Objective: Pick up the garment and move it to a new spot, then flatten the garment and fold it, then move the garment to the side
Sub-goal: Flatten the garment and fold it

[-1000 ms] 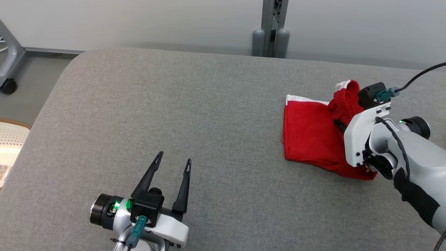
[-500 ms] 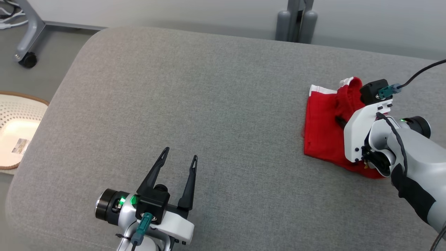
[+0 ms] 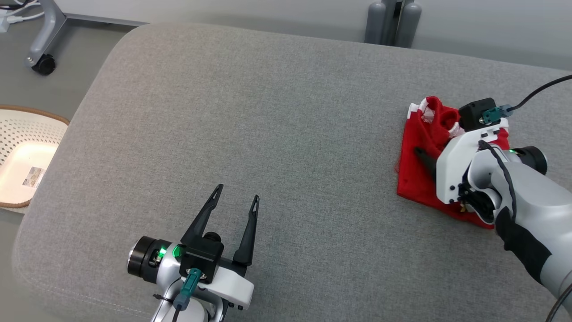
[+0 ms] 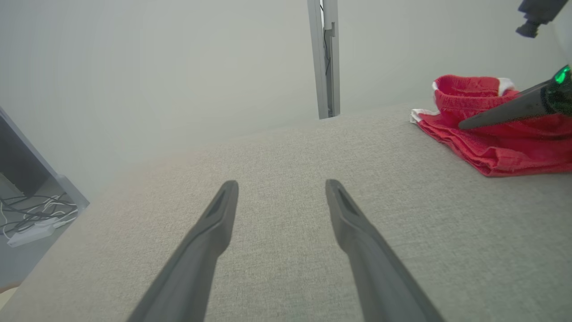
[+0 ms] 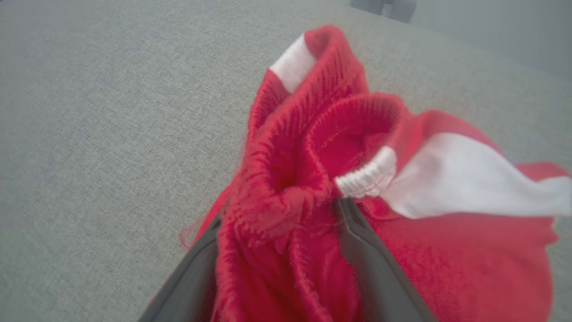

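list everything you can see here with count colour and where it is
garment: 1, red with white trim, lying on the right side of the cushioned surface, bunched up at its far end
cushioned surface: 1, grey fabric, across the middle of the head view
basket: 1, white and perforated with a brown rim, on the floor left of the surface
post: 1, grey, behind the surface's far edge
wheeled frame: 1, grey with a black caster, on the floor at far left
cables: several, white and dark, on the floor at left
left tool: 1, dark fingers, open over bare surface
right tool: 1, dark fingers, apart with garment cloth bunched between them
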You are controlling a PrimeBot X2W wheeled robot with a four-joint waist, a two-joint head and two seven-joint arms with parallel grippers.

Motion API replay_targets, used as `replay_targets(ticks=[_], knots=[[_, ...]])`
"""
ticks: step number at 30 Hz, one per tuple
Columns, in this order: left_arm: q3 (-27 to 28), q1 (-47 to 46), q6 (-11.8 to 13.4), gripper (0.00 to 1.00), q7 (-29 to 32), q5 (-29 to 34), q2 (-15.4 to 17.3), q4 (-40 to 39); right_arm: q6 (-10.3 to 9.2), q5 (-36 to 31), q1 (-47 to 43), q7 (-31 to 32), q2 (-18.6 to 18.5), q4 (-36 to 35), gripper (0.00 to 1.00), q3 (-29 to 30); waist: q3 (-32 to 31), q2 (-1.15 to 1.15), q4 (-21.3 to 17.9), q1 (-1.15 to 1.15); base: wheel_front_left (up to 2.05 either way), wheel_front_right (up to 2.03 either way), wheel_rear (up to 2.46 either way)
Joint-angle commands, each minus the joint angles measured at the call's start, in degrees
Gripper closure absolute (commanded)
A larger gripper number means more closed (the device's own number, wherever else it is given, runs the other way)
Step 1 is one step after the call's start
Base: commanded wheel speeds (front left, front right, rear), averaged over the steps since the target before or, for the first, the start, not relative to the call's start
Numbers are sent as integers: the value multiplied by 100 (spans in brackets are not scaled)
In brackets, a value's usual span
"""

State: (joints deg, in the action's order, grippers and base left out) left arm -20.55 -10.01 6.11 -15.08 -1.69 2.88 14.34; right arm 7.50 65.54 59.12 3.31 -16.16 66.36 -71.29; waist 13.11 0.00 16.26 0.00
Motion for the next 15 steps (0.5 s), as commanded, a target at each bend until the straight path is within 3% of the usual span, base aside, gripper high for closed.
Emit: replay_targets(ticks=[1, 15], knots=[[0, -74, 5, 0, 0, -40, 14, 14, -3, 92, -10, -64, 44, -49, 0, 18, -42, 0, -37, 0, 0, 0, 0], [141, 136, -48, 0, 0, 1, 16, 73, -3, 297, -136, -315, 231, -657, 0, -76, -497, 0, -360, 0, 0, 0, 0]])
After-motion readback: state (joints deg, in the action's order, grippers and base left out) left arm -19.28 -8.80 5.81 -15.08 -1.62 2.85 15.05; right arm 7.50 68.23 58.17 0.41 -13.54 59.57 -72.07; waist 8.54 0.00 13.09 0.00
